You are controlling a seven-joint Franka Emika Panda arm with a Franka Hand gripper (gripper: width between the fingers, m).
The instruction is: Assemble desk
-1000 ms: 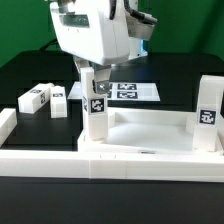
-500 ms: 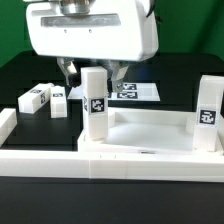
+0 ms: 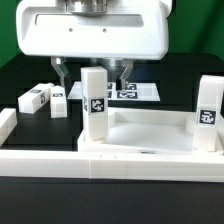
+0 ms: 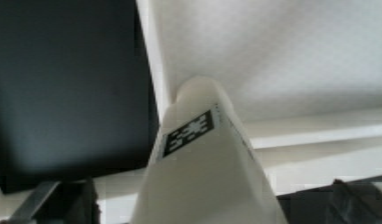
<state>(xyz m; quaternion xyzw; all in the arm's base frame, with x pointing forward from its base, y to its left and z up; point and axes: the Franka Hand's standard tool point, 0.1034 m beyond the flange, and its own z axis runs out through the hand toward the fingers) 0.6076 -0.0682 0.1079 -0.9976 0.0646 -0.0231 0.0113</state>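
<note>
The white desk top (image 3: 150,137) lies upside down as a rimmed tray. One square tagged leg (image 3: 95,105) stands upright in its corner socket on the exterior view's left, and a second leg (image 3: 208,114) stands at the right corner. Two loose legs (image 3: 35,97) (image 3: 60,101) lie on the black table at the left. My gripper (image 3: 92,70) hangs over the left standing leg, open, with one finger (image 3: 60,70) on each side and clear of it. In the wrist view the leg (image 4: 206,150) rises between the two spread fingers (image 4: 55,200), with the gripper (image 4: 206,208) around it.
The marker board (image 3: 132,91) lies flat behind the standing leg. A long white border rail (image 3: 100,160) runs along the front, with a short rail piece (image 3: 7,122) at the left edge. The desk top's rim (image 3: 150,112) sits just right of the leg.
The hand has turned broadside to the exterior camera. Its fingers, close on the left leg's top a second ago, now stand apart from it. The leg stays upright.
</note>
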